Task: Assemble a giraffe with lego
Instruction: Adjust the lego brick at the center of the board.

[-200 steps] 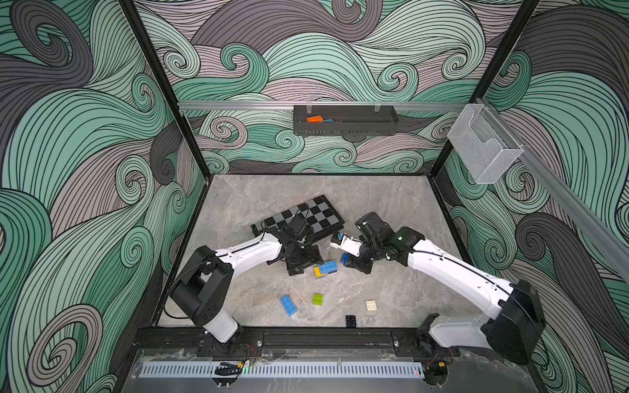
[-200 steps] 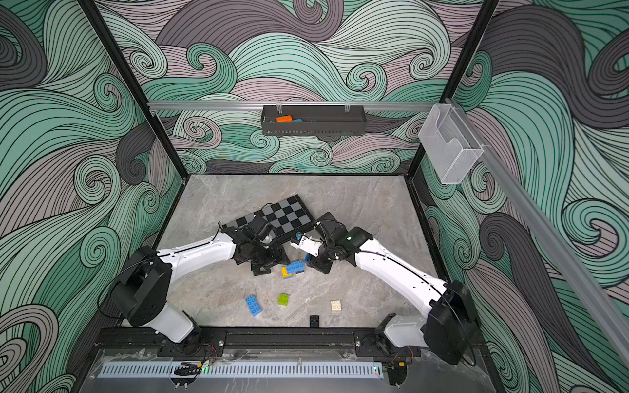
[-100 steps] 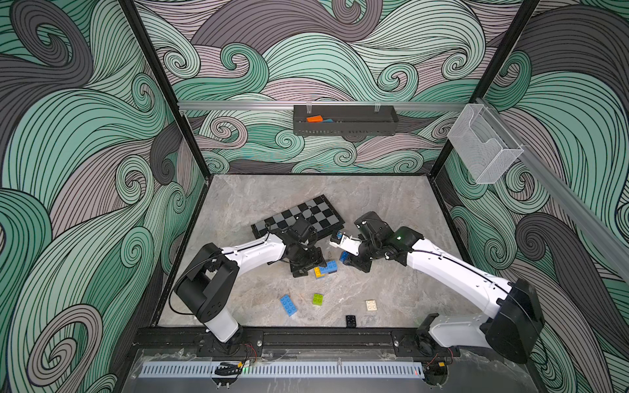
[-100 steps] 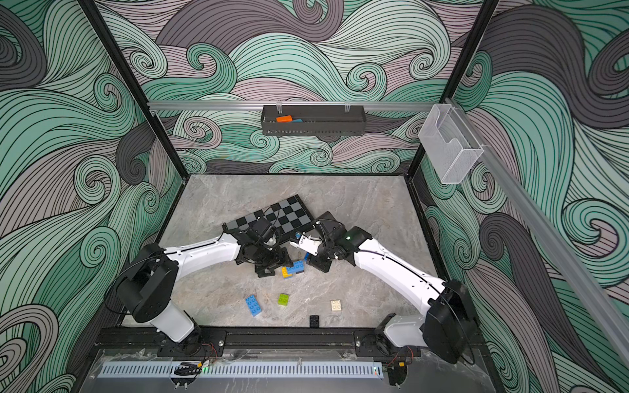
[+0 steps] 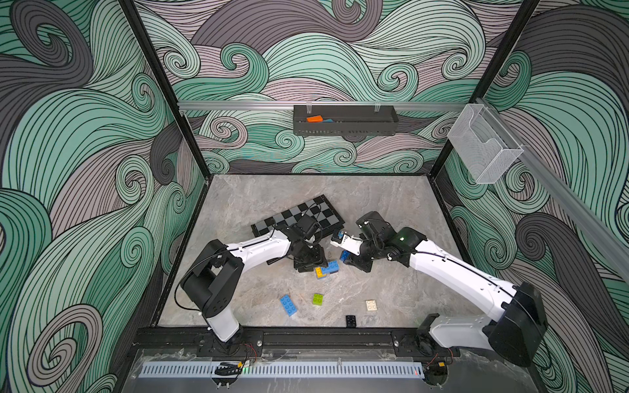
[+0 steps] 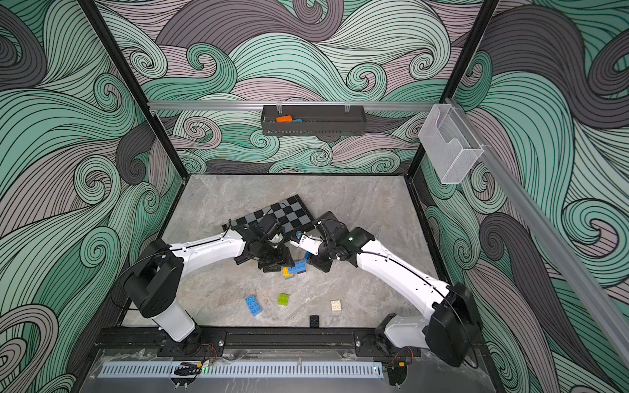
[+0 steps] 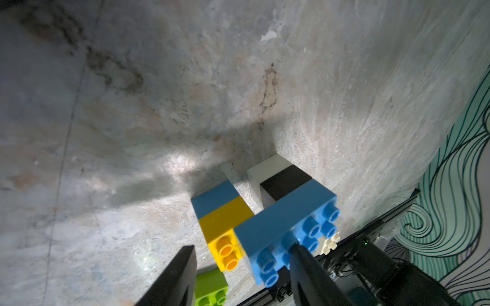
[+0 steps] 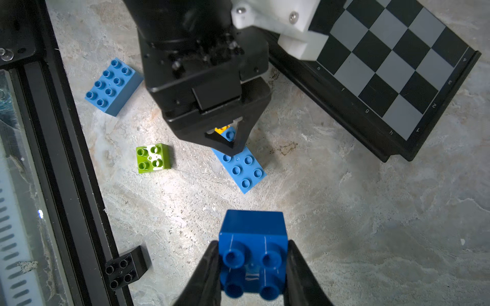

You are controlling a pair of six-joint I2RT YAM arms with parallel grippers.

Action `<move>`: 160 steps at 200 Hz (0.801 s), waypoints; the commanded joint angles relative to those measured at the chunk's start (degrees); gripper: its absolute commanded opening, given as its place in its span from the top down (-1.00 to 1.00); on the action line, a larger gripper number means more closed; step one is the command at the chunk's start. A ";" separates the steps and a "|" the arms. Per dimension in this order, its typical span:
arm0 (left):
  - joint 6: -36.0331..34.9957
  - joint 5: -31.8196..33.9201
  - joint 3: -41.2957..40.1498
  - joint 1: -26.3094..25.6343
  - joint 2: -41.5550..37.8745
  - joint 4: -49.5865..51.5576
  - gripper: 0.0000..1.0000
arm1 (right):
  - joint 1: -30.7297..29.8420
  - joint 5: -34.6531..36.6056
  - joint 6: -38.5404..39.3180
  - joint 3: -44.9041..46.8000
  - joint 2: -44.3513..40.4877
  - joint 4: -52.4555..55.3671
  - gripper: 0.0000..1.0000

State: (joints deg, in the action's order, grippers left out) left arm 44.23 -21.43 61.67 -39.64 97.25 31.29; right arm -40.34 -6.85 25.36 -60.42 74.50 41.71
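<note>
The giraffe [image 5: 329, 268] stands mid-table as a long light-blue brick [image 7: 281, 222] bridging a yellow-on-blue leg [image 7: 225, 220] and a black-on-white leg [image 7: 285, 182]. My left gripper [image 7: 242, 258] is down over its yellow end, open. One finger [image 7: 301, 255] touches the blue studs; the other stands clear of the yellow. My right gripper [image 8: 252, 265], just right of the giraffe [image 6: 296, 267], is shut on a dark-blue square brick [image 8: 253, 233] held above the table. Loose lego lies nearer the front: a blue oblong [image 5: 288, 305], lime green [image 5: 318, 299], cream [image 5: 371, 305] and black [image 5: 351, 320].
A black-and-grey chequered board [image 5: 306, 214] lies behind the left gripper, partly under its arm. A black tray [image 5: 343, 120] hangs on the back wall and a clear box [image 5: 483, 146] on the right wall. The black front rail [image 5: 306, 337] runs just past the black brick.
My left gripper has slid right onto the giraffe's yellow end, and its jaws have narrowed. The right arm and its dark-blue brick have stayed put.
</note>
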 commanded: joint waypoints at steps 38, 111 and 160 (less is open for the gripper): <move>-17.46 2.15 5.48 -0.18 7.78 9.81 -0.20 | -0.36 -0.35 -1.98 2.72 -5.85 1.18 0.66; -29.97 7.08 8.38 0.12 9.35 12.22 -0.25 | -0.53 -3.11 1.93 4.38 -7.51 1.28 0.65; -20.58 -2.89 7.87 3.58 0.84 7.82 -0.32 | -0.45 -2.91 8.67 4.59 -4.44 -0.47 0.65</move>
State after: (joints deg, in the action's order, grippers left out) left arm 19.03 -21.71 70.00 -38.04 102.76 37.87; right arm -40.56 -8.51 29.76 -56.45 68.60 42.59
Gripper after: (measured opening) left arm 0.648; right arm 0.345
